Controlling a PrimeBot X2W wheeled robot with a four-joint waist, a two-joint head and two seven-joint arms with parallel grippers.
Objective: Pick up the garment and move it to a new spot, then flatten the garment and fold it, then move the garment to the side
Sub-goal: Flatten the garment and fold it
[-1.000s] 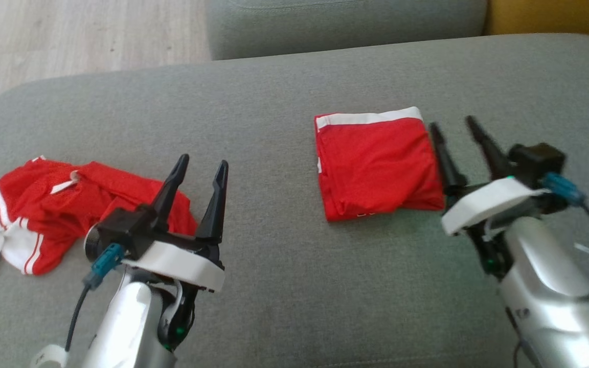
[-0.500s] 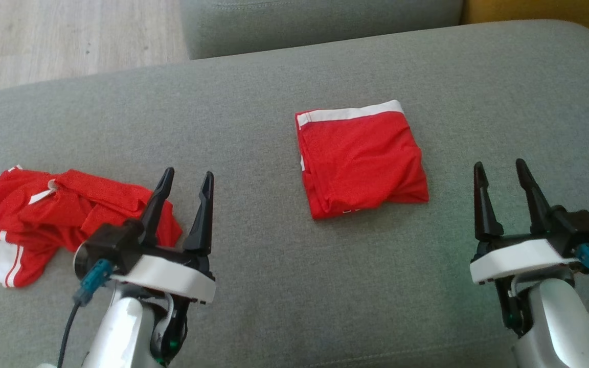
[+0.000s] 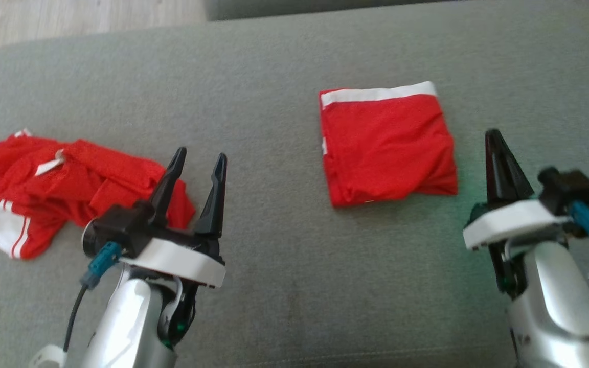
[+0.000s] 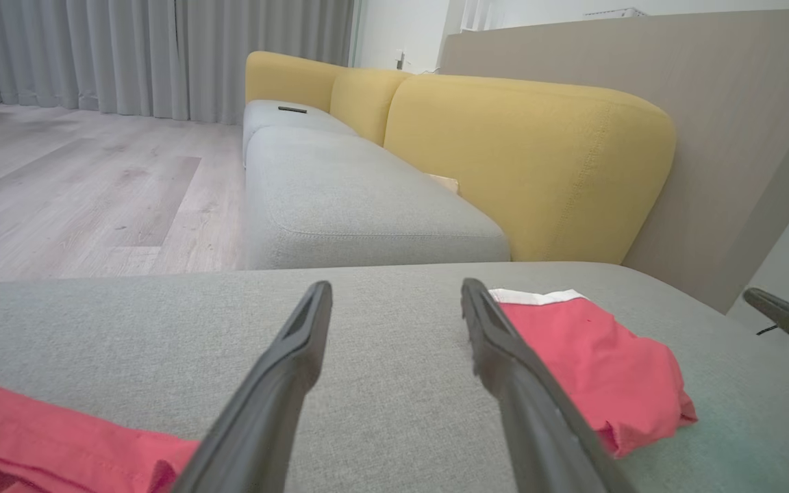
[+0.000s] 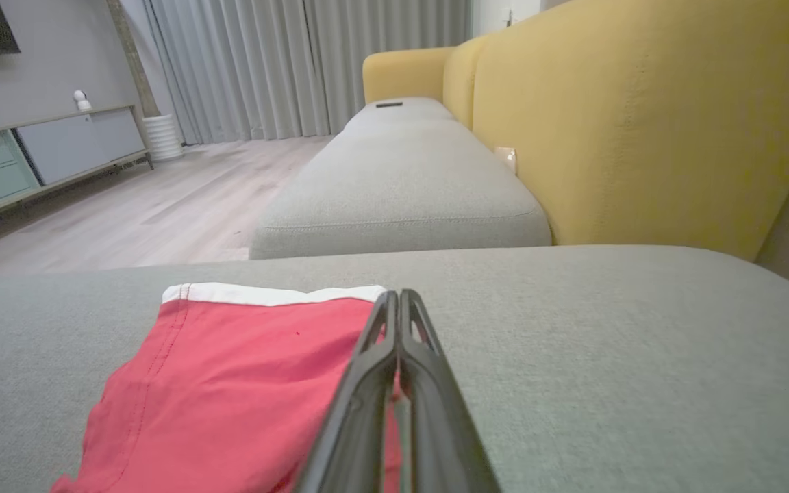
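Note:
A red garment (image 3: 386, 145) with a white band lies folded into a flat square on the grey cushion (image 3: 294, 286), right of centre. My right gripper (image 3: 494, 135) stands just off its right edge, shut with nothing in it; in the right wrist view the closed fingertips (image 5: 394, 296) hover beside the folded garment (image 5: 230, 383). A second red and white garment (image 3: 69, 189) lies crumpled at the far left. My left gripper (image 3: 200, 158) is open and holds nothing, next to that heap's right end. The left wrist view has the open gripper (image 4: 394, 287) between the heap (image 4: 59, 438) and the folded garment (image 4: 593, 370).
The cushion's far edge drops to a wooden floor (image 3: 69, 20) at the upper left. Beyond it runs another grey seat (image 4: 353, 198) with a yellow backrest (image 4: 524, 157). A low cabinet (image 5: 24, 164) stands across the room.
My right gripper drew back from the folded garment's right edge toward me and then shut its fingers on nothing. The head camera shifted. The left gripper stayed open.

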